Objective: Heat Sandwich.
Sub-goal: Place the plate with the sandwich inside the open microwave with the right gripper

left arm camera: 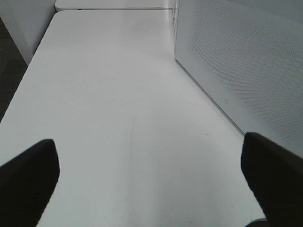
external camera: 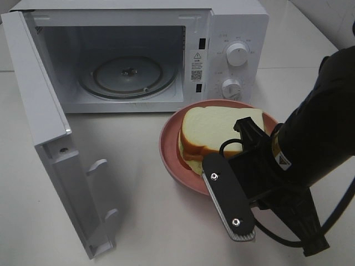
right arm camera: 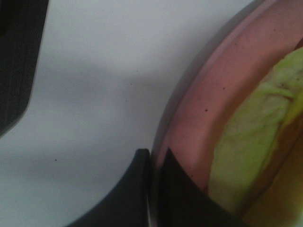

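Found a white bench (external camera: 138,183) spread beneath both tools. Saw a white microwave (external camera: 238,33) beyond the right tool (right arm camera: 152,158), its door (external camera: 50,127) swung wide open and a glass turntable (external camera: 127,75) lying in the cavity. Noted a white dotted panel (left arm camera: 246,61) standing just beside the left tool (left arm camera: 149,161); could not tell whether door or wall. Saw a round pink plate (external camera: 169,141) held up off the bench in front of the microwave, its rim pinched between the right tool's clenched fingers (right arm camera: 180,189). Found the sandwich (external camera: 213,130) lying on that plate just ahead of the right tool's tips and apart from them, with white bread on top and a pale yellow-green layer showing at the edge. Saw the left tool released, with fingers spread wide, grasping nothing, low over the bench.
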You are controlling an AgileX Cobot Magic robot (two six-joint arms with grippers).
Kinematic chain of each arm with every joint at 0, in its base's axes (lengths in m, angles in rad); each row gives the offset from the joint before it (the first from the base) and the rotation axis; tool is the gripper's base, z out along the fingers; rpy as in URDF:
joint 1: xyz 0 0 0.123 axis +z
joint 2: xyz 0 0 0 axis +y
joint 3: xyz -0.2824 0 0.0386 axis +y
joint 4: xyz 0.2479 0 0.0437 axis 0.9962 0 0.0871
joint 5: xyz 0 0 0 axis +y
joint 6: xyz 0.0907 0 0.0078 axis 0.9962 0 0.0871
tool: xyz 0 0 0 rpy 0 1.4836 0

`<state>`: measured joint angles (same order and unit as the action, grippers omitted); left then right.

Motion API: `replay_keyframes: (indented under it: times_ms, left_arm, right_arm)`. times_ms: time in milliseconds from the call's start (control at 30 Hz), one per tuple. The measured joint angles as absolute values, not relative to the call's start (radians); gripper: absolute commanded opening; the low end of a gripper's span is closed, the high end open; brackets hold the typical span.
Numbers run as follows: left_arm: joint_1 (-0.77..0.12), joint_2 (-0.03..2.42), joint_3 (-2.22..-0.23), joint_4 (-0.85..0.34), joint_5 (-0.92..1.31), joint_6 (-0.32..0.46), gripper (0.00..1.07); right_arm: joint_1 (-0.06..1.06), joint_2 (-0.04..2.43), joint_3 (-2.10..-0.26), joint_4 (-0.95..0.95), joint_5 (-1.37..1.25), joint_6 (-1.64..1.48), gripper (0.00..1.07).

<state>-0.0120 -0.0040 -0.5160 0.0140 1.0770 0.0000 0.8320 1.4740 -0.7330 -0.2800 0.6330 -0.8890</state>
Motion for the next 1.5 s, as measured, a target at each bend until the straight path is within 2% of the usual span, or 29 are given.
replay_keyframes:
  times_ms: [533,1200,1500]
  left_arm:
    - [-0.012,-0.004,-0.516,0.014,1.077,0.0,1.0]
    - [-0.012,-0.004,-0.516,0.014,1.077,0.0,1.0]
    - [-0.012,-0.004,-0.516,0.014,1.077,0.0,1.0]
  right_arm:
    - [0.832,1.474,-0.738,-0.231,0.641,-1.068,0.0]
    - [0.832,1.475,-0.907,-0.129,0.72,-1.253,0.0]
    - [0.819,1.562,-1.018,-0.112,0.751,-1.255,0.0]
